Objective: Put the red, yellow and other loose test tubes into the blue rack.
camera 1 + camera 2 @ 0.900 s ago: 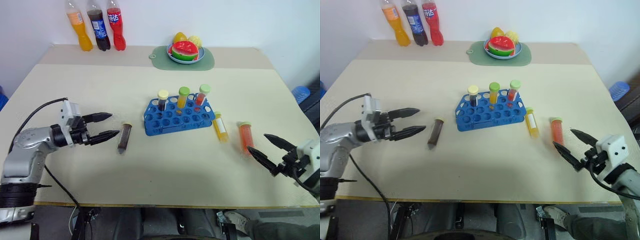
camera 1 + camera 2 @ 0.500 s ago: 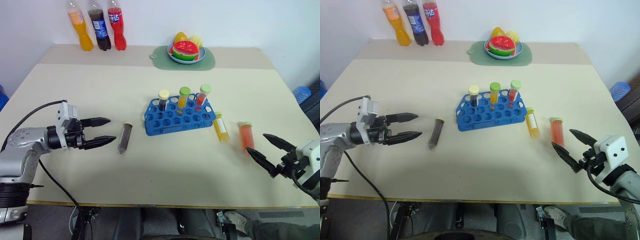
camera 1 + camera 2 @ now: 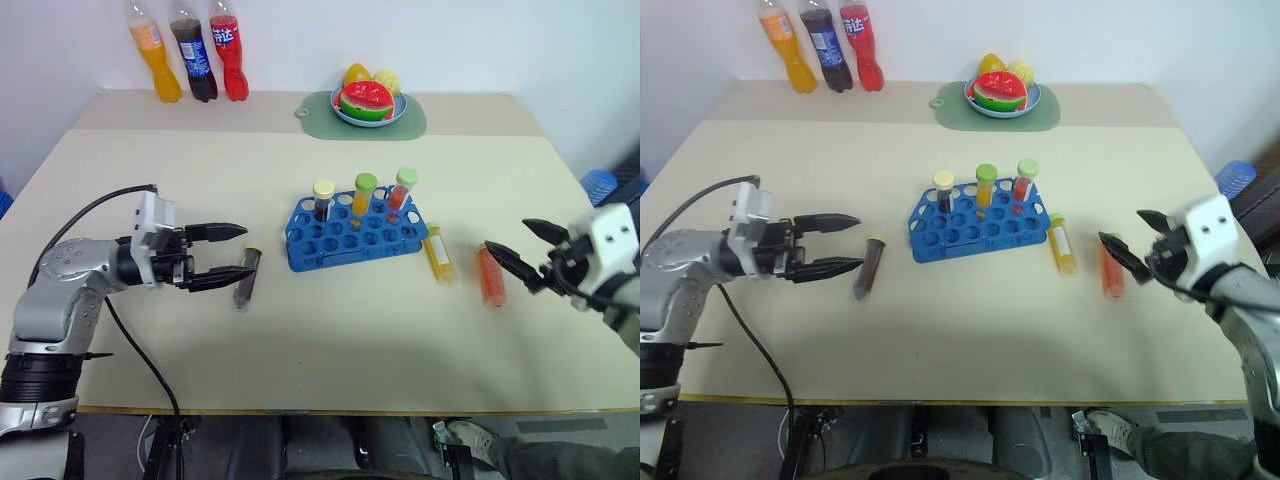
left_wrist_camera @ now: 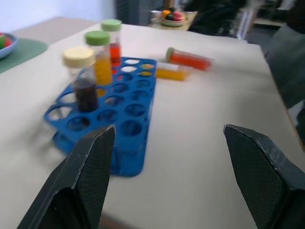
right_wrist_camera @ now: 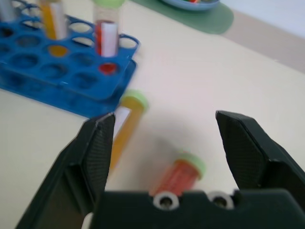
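Now orange-red tube (image 3: 489,276) lies betw. right fingers (image 3: 505,261).

A bright blue rack (image 3: 357,235) is seen on a cream table (image 3: 300,330). Loose tubes are coloured orange-red (image 3: 489,275), yellow (image 3: 440,256) and dark brown (image 3: 245,278) — caps green, yellow-green and cream. The mat (image 3: 320,112) is pale green.

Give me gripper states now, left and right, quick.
Left gripper: open, holding nothing, fingertips beside the dark brown tube lying on the table.
Right gripper: open, holding nothing, poised by the orange-red tube.
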Motion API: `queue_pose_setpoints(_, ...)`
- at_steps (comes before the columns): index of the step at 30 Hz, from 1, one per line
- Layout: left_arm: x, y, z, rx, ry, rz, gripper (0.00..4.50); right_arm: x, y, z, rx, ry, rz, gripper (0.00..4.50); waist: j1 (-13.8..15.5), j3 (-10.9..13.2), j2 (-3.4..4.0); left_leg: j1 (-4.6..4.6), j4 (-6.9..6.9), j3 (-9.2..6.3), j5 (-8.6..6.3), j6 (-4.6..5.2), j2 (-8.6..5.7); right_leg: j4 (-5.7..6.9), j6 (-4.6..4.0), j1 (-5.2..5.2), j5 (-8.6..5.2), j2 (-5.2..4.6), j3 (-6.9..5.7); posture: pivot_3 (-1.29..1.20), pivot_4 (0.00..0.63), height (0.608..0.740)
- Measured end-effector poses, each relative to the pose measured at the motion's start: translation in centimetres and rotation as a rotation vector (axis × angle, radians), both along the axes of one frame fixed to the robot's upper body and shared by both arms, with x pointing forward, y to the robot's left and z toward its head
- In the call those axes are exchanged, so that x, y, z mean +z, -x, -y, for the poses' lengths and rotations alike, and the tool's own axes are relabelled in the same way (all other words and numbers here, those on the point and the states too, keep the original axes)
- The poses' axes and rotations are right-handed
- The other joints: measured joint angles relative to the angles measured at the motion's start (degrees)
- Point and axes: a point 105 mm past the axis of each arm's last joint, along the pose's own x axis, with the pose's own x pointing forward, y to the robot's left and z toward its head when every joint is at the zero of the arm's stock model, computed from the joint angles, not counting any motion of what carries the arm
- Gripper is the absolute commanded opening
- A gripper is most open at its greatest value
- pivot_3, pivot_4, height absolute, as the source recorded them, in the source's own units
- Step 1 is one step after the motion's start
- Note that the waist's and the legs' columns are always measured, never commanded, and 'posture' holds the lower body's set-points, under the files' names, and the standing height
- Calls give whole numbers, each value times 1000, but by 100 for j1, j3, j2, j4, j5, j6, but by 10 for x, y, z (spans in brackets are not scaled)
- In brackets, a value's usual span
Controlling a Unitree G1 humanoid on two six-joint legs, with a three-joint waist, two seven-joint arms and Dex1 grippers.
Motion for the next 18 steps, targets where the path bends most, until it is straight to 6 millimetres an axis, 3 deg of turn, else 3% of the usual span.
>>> queue_pose_setpoints(5, 0, 0, 5, -18, -13, 6, 3734, -14, -25, -6, -86, -65, -258, 3714, -9, 1, 1, -12, -3, 1, 0, 1, 0, 1, 0, -14, 0, 1, 1, 0, 150, 740)
queue_pose_setpoints(11, -1, 3, 10, -36, -11, 12, 3734, -15, -45, -20, -86, -134, -423, 3714, -9, 2, 1, -24, -4, 2, -1, 3, -1, 2, 2, -26, 1, 2, 2, 0, 150, 740)
queue_pose_setpoints(18, -9, 11, 13, -22, -12, -9, 3734, -37, -49, -46, -27, -194, -584, 3714, -9, 1, 2, -74, 3, 1, -1, 4, 0, 12, 24, -77, 14, 3, 2, 0, 150, 740)
